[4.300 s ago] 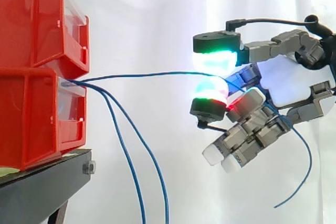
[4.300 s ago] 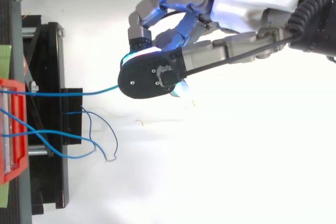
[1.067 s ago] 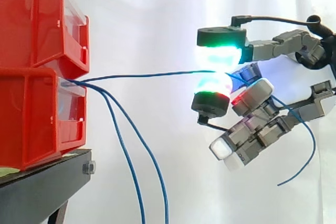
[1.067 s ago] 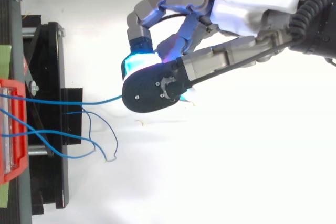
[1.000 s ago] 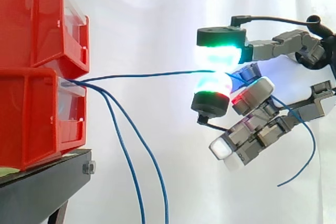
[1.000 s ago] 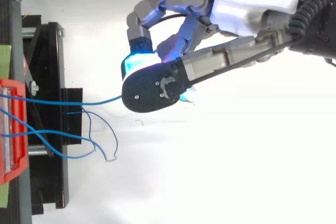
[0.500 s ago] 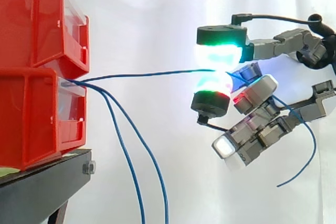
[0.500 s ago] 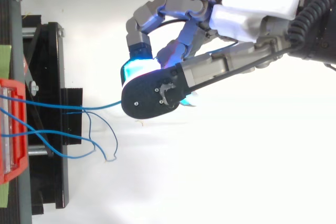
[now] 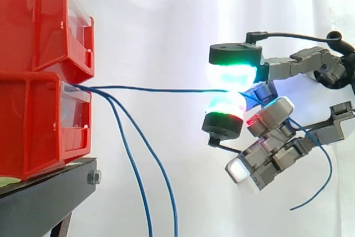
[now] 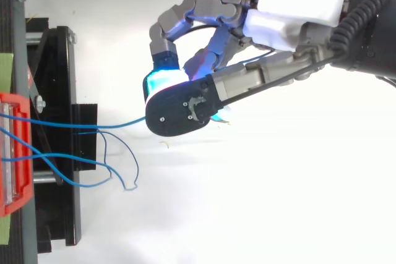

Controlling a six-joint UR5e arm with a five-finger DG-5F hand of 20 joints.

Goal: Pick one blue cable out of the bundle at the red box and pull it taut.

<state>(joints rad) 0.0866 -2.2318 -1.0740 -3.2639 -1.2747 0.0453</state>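
Observation:
Two stacked red bins (image 9: 39, 70) stand at the left on a black stand (image 9: 44, 198). Blue cables come out of the lower bin's front (image 10: 13, 153). One blue cable (image 9: 150, 88) runs nearly straight and level from the bin to my hand (image 9: 288, 131). A green-glowing finger pad (image 9: 233, 73) above and a thumb pad (image 9: 224, 106) below pinch it. The cable's free end (image 9: 321, 176) hangs in a loop behind the hand. Two other blue cables (image 9: 138, 165) droop from the bin. From above, my hand (image 10: 247, 72) is right of the stand and the pinched cable (image 10: 117, 125) leads to it.
A white curtain (image 9: 166, 15) hangs behind the work. Loose ends of the other blue cables (image 10: 117, 165) curl beside the black stand (image 10: 62, 153). The other fingers (image 9: 260, 162) are curled below the pinch.
The hand has shifted slightly right and down with the cable pinched. The held cable, sloped slightly up to the hand before, now runs level from the bin.

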